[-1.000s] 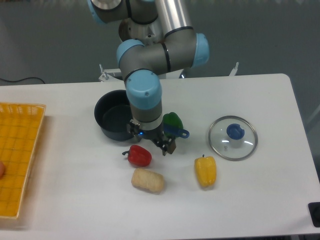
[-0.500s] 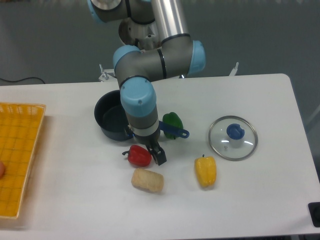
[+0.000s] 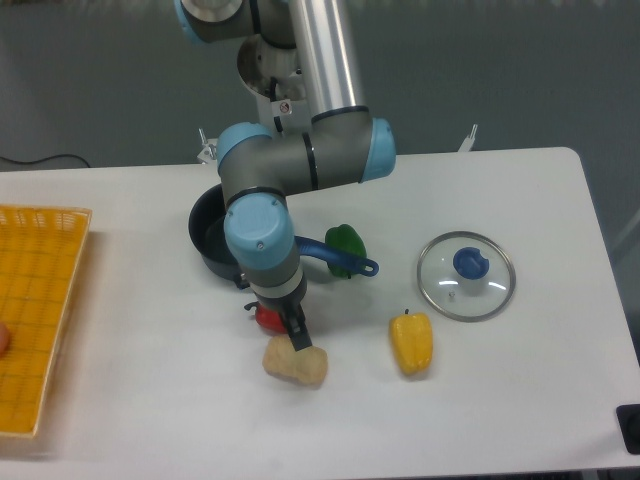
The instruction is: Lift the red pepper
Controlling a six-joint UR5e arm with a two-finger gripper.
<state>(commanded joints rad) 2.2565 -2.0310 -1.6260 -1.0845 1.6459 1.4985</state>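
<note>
- red pepper [image 3: 266, 319]: on the table just left of the gripper, mostly hidden under the wrist.
- gripper [image 3: 292, 335]: one finger shows; finger spread cannot be told. it has moved left and now sits over the pepper.
- bread roll [image 3: 296, 363]: below the raised fingertip, not touched.

The silver-and-blue jointed robot arm [image 3: 300, 160] is reaching down from the top of the camera view, its elbow bending left and its grey wrist with the blue cap [image 3: 262, 240] pointing straight down. The black two-finger gripper [image 3: 285, 325] is hanging below; one dark finger [image 3: 297, 332] is showing, jaw spacing too hidden to call.
</note>
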